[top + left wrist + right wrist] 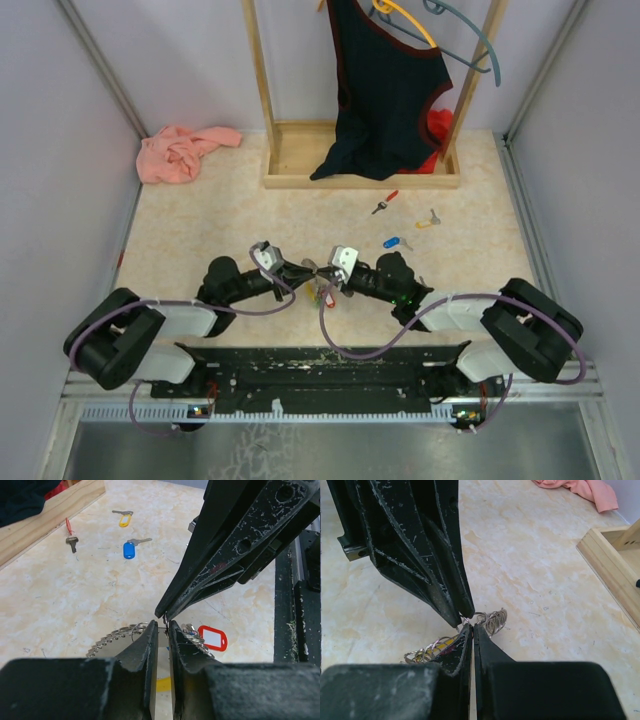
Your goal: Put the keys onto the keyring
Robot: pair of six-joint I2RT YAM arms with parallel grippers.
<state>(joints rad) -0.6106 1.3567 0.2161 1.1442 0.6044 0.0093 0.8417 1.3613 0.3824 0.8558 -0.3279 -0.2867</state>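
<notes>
From above, the left gripper [305,268] and right gripper [326,270] meet tip to tip at the near middle of the table. The keyring [320,292] hangs just under them. A red key [385,202], yellow key [428,219] and blue key [396,242] lie well apart beyond.

Left wrist: its jaws stand a narrow slit apart with ring wire at the gap. Whether they pinch it, I cannot tell.

Right wrist: its jaws are pressed together on a thin wire loop of the keyring.

A robotics lab test cell: plain grey walls [40,150] and aluminium posts [100,70] enclose the beige tabletop [200,220] beyond the fingers [140,655].
</notes>
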